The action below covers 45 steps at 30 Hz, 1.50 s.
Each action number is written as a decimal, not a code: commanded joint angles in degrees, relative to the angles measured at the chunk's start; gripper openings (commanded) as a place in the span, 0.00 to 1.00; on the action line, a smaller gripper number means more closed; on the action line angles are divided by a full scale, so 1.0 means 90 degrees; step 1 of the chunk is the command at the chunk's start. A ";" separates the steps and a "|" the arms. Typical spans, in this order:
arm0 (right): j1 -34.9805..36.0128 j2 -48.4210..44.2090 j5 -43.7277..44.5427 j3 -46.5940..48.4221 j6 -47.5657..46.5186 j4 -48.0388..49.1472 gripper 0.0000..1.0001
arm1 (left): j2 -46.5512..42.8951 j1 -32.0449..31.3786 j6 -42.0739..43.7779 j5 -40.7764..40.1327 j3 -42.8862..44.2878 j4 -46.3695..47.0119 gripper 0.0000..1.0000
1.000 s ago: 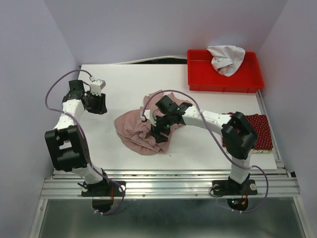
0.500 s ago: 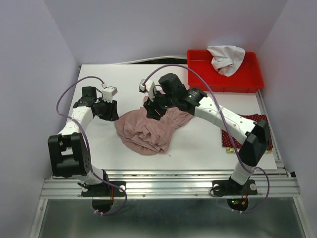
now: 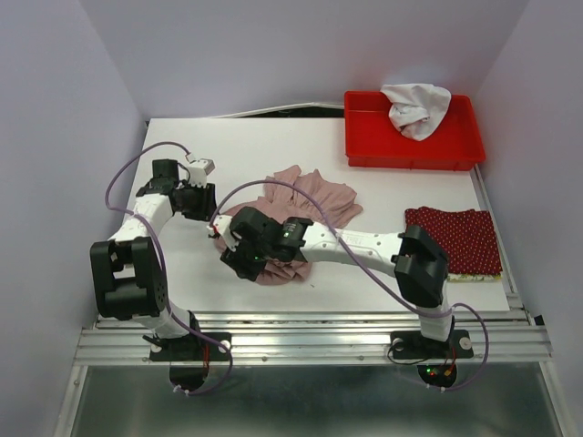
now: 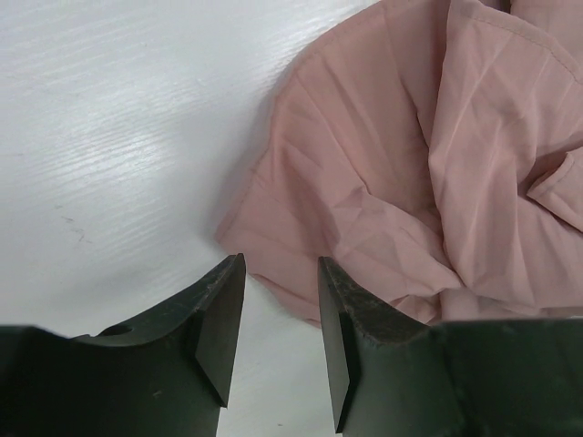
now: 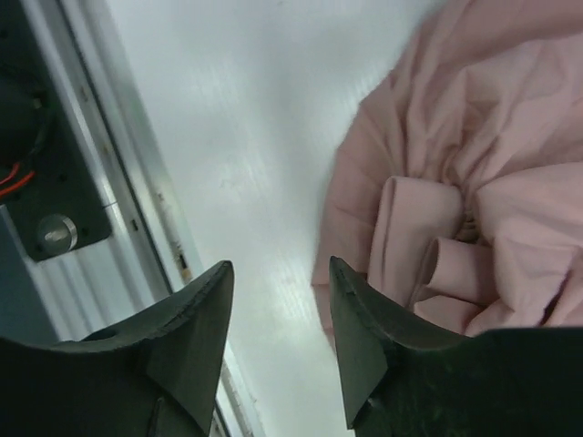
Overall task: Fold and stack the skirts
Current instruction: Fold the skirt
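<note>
Closest to me, a metal rail (image 3: pixel 319 339) runs along the front of the white table (image 3: pixel 246 146). Just past it, the right arm reaches across to the left. Its claw, the right gripper (image 5: pixel 278 273), hangs low over the front edge of the pink pleated skirt (image 3: pixel 314 198). The two fingers are partly open. Bare table shows between them and nothing is held. One finger sits right by the bunched folds of the skirt, but I cannot tell if it touches them.

A bit farther back on the left, the left gripper (image 4: pixel 281 264) points at the left edge of the same skirt. Its fingers are open only a little and hold nothing. The pink cloth lies just beyond the tips.

The pink skirt is a crumpled heap in the middle of the table. Off to the right, well apart from it, the dark red skirt with white dots (image 3: pixel 455 238) lies flat and folded.

At the far right corner sits a red tray (image 3: pixel 364 138) with a white cloth (image 3: pixel 414 107) bunched up in it.
</note>
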 commanded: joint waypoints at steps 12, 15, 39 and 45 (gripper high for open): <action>-0.0138 0.0877 0.1711 0.0283 -0.0346 0.1061 0.57 | 0.0047 0.0029 0.0079 0.0141 0.0059 0.0092 0.52; -0.0138 0.0946 0.1653 0.0283 -0.0346 0.1080 0.59 | 0.0057 0.0038 0.0129 0.0102 0.0040 0.0091 0.53; -0.0138 0.0419 0.1204 -0.0137 -0.0639 0.1335 0.01 | 0.1247 -0.0050 0.0159 -0.0453 0.0362 -0.0212 0.47; -0.0138 -0.0157 0.0668 -0.0508 -0.0629 0.1374 0.01 | 0.1874 -0.0225 -0.0311 0.0024 0.0703 -0.0045 0.11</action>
